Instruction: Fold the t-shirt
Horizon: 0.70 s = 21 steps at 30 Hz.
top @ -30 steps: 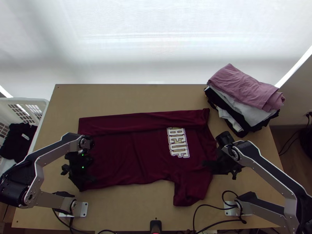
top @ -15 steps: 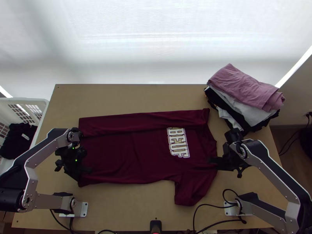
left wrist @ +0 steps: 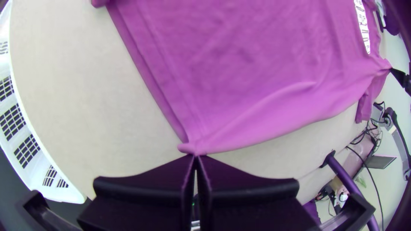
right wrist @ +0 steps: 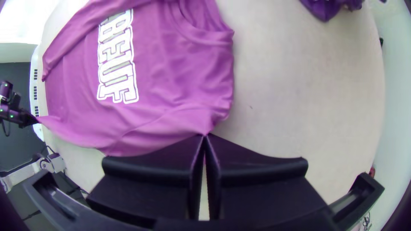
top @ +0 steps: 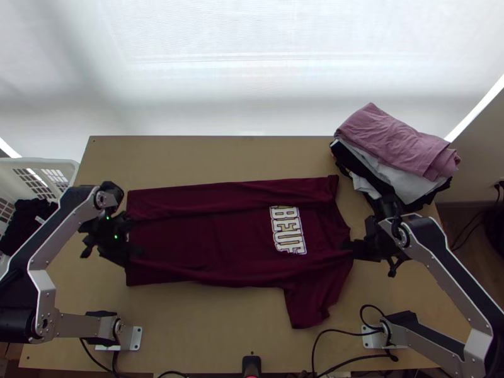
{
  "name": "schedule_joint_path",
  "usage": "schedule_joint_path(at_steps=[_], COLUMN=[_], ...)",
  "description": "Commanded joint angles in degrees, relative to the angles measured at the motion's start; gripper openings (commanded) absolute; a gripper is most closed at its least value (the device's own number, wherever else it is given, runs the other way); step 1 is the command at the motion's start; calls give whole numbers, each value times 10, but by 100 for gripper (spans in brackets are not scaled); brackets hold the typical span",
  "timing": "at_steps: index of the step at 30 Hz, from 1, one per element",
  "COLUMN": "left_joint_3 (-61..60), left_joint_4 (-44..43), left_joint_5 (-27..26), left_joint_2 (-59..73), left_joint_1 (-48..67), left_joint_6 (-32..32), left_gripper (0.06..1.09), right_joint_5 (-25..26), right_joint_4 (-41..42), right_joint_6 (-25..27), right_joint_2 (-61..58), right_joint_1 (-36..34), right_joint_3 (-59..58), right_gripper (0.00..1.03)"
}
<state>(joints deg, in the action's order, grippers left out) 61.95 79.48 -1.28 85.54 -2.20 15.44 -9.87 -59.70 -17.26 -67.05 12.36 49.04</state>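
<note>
Drawn farther up the table (top: 208, 334) at near edge since the earlier frame, pinched at hem corner by closed fingers of left gripper (top: 133, 251), spread with far side folded over, pinched near shoulder by closed fingers of right gripper (top: 349, 245): one maroon t-shirt (top: 220, 239), between two grippers.

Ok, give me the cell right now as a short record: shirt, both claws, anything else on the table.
shirt: maroon t-shirt, far long side folded inward, near side not yet
near sleeve: sticking out toward the near edge
left claw: shut on a hem corner
right claw: shut on the shoulder edge
far right: clothes pile, pink piece on top
</note>
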Motion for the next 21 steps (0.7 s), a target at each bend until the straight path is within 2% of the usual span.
schedule_joint_path(at_steps=[1, 10, 21], left_joint_3=[37, 95, 237], left_joint_4=[18, 16, 13], left_joint_5=[-5, -13, -19], left_joint_2=[2, 47, 141], left_joint_1=[-7, -12, -25], left_joint_6=[-1, -11, -44], left_gripper=[10, 10, 10], right_joint_5=[6, 10, 22], right_joint_4=[-10, -9, -2], right_joint_6=[10, 13, 13], right_joint_2=[-20, -98, -234], right_joint_1=[5, 2, 2], right_joint_3=[41, 150, 308], right_gripper=[3, 3, 3])
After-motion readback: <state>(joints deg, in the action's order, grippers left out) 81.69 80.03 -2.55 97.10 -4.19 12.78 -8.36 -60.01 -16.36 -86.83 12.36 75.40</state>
